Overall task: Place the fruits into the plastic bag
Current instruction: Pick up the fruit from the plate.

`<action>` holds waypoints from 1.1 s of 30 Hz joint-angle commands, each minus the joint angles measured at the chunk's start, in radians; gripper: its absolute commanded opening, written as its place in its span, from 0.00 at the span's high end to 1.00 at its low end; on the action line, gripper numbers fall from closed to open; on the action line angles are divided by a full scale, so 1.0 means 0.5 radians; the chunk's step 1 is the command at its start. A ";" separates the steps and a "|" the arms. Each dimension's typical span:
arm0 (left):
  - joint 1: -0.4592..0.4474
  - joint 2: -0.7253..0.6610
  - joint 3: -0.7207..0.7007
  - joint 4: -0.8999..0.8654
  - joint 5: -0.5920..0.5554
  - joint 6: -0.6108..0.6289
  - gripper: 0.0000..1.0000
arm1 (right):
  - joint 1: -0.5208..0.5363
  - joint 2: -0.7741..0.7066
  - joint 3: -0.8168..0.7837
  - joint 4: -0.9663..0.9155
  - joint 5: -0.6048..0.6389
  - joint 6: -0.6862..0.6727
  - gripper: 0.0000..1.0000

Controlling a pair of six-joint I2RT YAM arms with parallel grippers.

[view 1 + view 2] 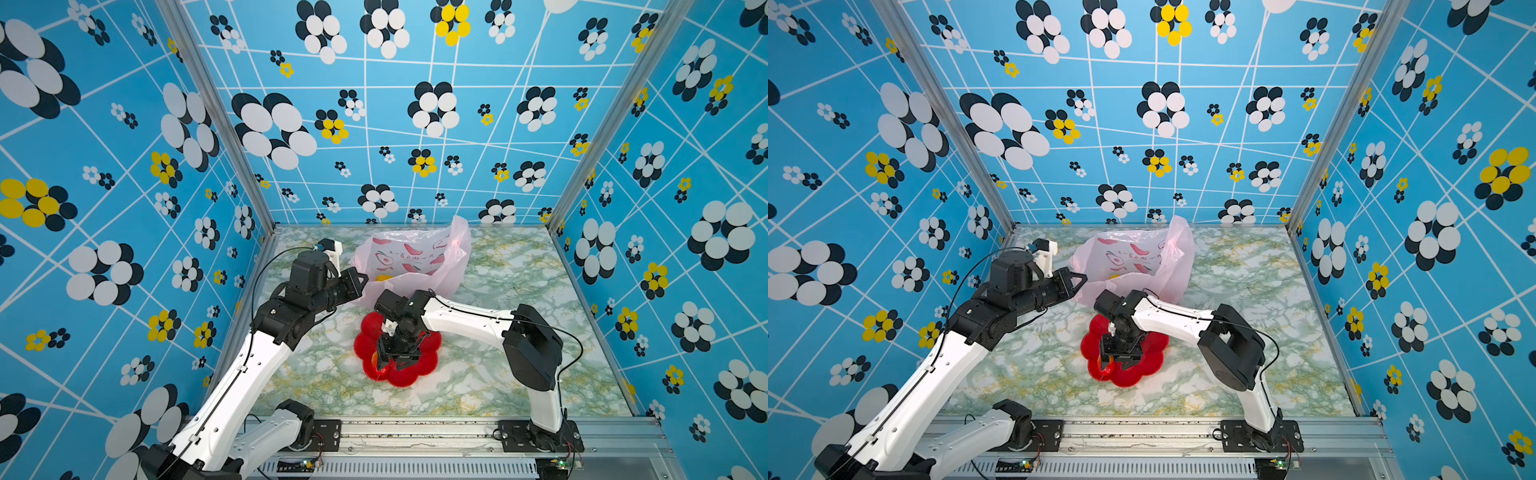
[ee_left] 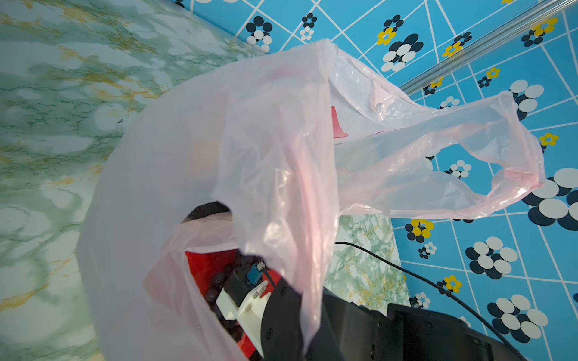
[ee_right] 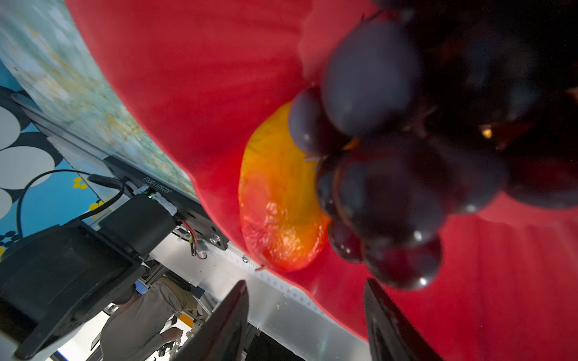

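Left gripper (image 1: 360,281) clenched the thin pale-pink plastic bag (image 1: 415,257), far centre. Right gripper (image 3: 306,290) hung parted, empty, over dark purple grape bunch (image 3: 391,175) on red flower-shaped plate (image 3: 187,78). I feared an off-centre pinch dropping it.

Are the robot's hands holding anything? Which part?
The left gripper pinches the plastic bag at the edge of its mouth. The right gripper holds nothing: its jaws stand open over the grape bunch on the red plate.
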 commanded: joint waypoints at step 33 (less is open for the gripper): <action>-0.014 0.029 -0.018 0.141 -0.031 -0.039 1.00 | 0.031 -0.548 0.044 -0.295 0.104 -0.239 0.57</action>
